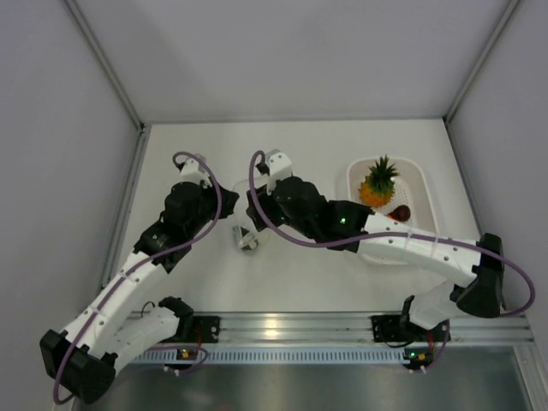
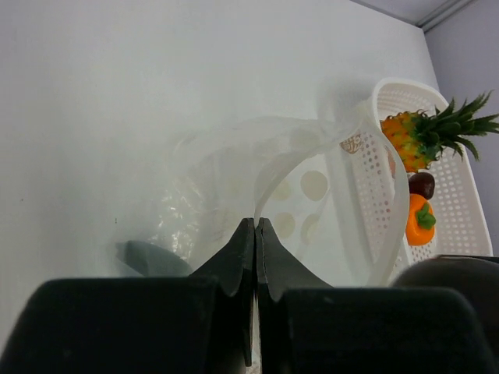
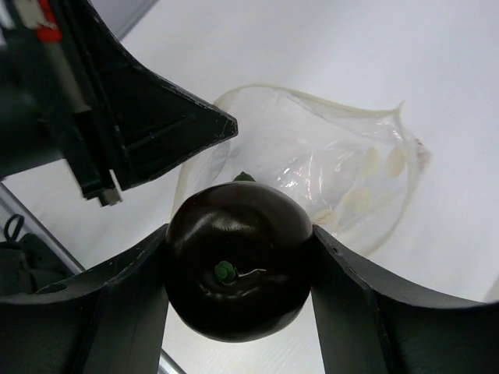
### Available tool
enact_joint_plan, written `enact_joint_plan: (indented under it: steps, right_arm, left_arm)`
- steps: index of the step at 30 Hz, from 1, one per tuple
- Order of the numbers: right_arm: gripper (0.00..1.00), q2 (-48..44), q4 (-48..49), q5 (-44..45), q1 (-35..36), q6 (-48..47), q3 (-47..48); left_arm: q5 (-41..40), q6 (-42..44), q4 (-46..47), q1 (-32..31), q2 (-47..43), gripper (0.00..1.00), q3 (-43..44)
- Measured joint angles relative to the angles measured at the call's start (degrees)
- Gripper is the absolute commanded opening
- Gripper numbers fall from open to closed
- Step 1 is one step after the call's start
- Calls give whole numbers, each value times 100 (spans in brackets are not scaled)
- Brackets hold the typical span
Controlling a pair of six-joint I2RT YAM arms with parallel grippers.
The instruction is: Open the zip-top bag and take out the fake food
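Dark fruit [image 3: 238, 261] seemingly above bag [image 3: 335, 171] mouth

The top camera looks steeply down from high over the near edge of the table [image 1: 308, 154] and takes it in out to the far edge. The left wrist camera sits low behind the left gripper [image 2: 256, 222], facing the far right corner. It is close on the bag [image 2: 234, 179], with the basket [image 2: 460, 210] beyond. The right wrist camera looks down past the right gripper [image 3: 238, 234]. The fruit [image 3: 234, 265] fills its foreground, with the bag just behind. All three views share the bag.
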Motion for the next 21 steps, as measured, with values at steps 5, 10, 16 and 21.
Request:
enact_joint_plan:
  steps: [5,10,16,21]
  right_arm:
    - [44,-673,4,109,-2,-46,-103]
    - [44,-1445,-192,374,-269,-31,-415]
    - [45,-2481,-664,516,-1801,234,-1213]
    - [47,-2782,-1132,713,-3005,424,-1685]
  left_arm:
    - [-181,-133,-20,0,111,0,0]
    - [-275,-179,-20,0,116,0,0]
    - [-295,-175,-22,0,116,0,0]
    - [-302,-157,-22,0,118,0,0]
